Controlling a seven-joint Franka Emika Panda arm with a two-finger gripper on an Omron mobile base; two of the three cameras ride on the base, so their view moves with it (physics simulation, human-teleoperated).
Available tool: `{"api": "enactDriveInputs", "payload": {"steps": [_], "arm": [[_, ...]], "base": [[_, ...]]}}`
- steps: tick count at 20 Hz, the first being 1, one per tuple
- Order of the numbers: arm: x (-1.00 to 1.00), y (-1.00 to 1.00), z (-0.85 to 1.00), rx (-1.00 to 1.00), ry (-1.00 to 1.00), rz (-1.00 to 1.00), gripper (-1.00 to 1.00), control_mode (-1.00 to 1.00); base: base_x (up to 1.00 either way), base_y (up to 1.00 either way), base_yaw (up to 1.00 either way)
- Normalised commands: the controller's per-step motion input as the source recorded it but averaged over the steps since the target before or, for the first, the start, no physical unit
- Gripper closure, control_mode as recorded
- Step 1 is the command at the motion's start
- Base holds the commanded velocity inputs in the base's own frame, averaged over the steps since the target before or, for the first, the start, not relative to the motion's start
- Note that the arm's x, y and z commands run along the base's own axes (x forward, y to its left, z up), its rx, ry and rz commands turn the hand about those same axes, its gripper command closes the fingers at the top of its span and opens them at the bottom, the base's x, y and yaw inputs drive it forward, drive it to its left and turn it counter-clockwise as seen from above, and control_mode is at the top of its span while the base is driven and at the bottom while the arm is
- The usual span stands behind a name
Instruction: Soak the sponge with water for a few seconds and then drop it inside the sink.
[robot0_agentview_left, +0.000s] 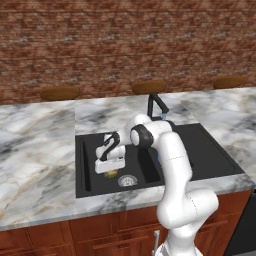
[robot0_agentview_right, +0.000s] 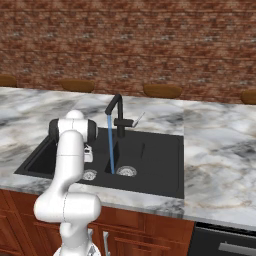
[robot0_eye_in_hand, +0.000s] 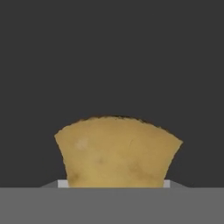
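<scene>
**Ana:** Well, the white arm bends down over the black double-basin sink (robot0_agentview_left: 210, 155) in the middle of the left base view, and the gripper (robot0_agentview_left: 111, 172) hangs low inside the basin on the left of the frame.

**Ben:** And a speck of yellow peeks out right under the hand there. That is the sponge (robot0_agentview_left: 111, 173), just left of the round silver drain (robot0_agentview_left: 127, 180) in the lower middle of the picture.

**Ana:** The hand view settles it: the sponge (robot0_eye_in_hand: 117, 152) sits large in the lower centre, against the dark basin floor, tucked between the jaws, which are clamped on it. So the gripper is grasping the sponge.

**Ben:** Whether the sponge touches the basin floor is hard to tell; it looks very close to it.

**Ana:** Over in the right base view, the black faucet (robot0_agentview_right: 117, 114) stands at the back rim of the sink (robot0_agentview_right: 160, 165), upper centre of the frame, and the water (robot0_agentview_right: 110, 145) runs from its spout as a thin blue stream.

**Ben:** It falls straight to the floor of the basin just beside a second silver drain (robot0_agentview_right: 126, 171), centre of the picture. The arm's white upper link stands left of the stream, apart from it.

**Ana:** Around the sink lies the marbled countertop (robot0_agentview_left: 35, 150), with a brick wall (robot0_agentview_left: 125, 40) filling the top of the frame and wooden cabinet fronts (robot0_agentview_left: 100, 235) along the bottom.
</scene>
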Motion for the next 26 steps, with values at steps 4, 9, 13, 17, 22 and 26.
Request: {"api": "enactDriveInputs", "payload": {"steps": [4, 9, 13, 17, 22, 26], "arm": [[0.00, 0.00, -0.16, 0.00, 0.02, 0.01, 1.00, -1.00], [0.00, 0.00, 0.00, 0.00, 0.00, 0.00, 1.00, -1.00], [0.00, 0.00, 0.00, 0.00, 0.00, 0.00, -1.00, -1.00], [0.00, 0.00, 0.00, 0.00, 0.00, 0.00, -1.00, -1.00], [0.00, 0.00, 0.00, 0.00, 0.00, 0.00, -1.00, -1.00], [-0.03, 0.00, 0.11, 0.00, 0.00, 0.00, -1.00, -1.00]], "base": [[0.00, 0.00, 0.00], [0.00, 0.00, 0.00], [0.00, 0.00, 0.00], [0.00, 0.00, 0.00], [0.00, 0.00, 0.00], [0.00, 0.00, 0.00]]}}
